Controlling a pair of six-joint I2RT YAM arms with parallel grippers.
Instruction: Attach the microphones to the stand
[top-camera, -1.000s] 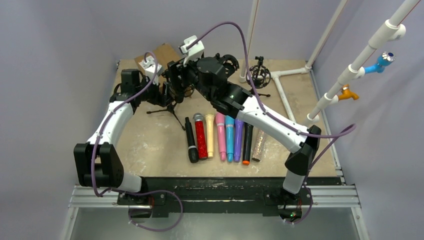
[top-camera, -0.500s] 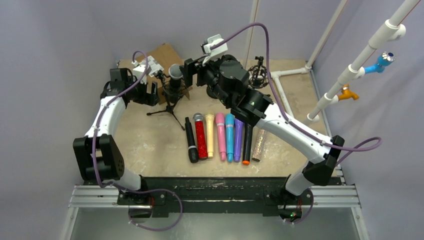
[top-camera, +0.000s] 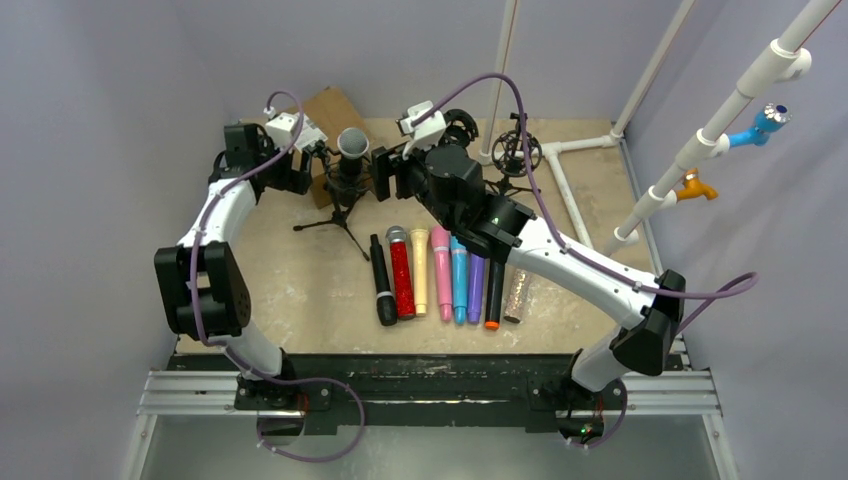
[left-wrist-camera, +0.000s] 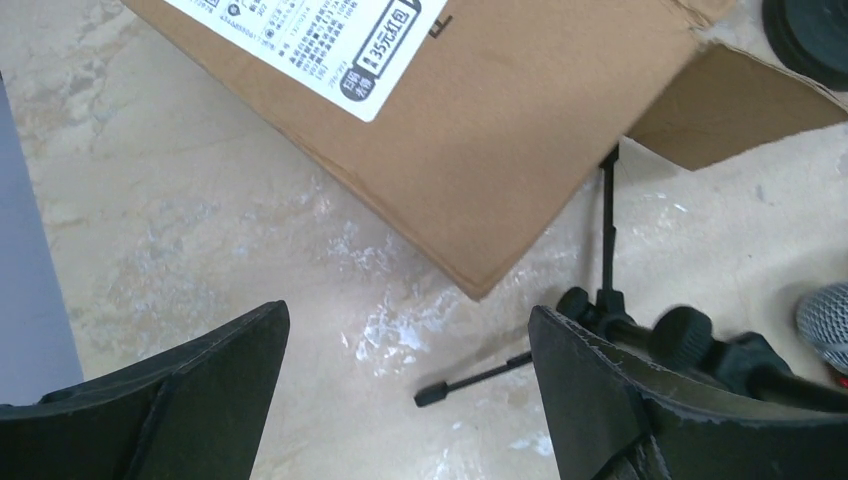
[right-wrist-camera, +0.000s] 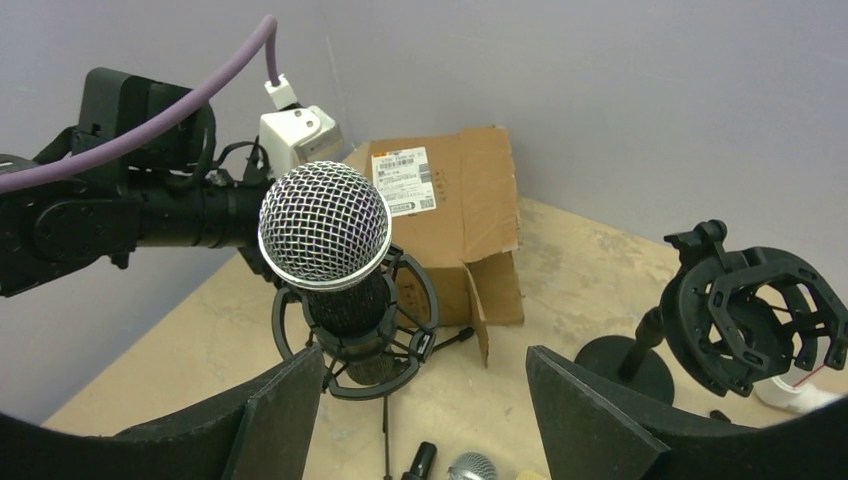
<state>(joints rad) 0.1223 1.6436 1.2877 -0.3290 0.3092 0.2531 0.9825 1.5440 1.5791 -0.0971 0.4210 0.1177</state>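
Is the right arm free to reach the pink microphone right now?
Probably yes: the right gripper is open and empty, and the pink microphone lies uncovered, close beside its neighbours.

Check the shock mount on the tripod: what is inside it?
A microphone with a silver mesh head stands upright in the mount. Its lower body is covered by the mount's cradle, so its end cannot be seen.
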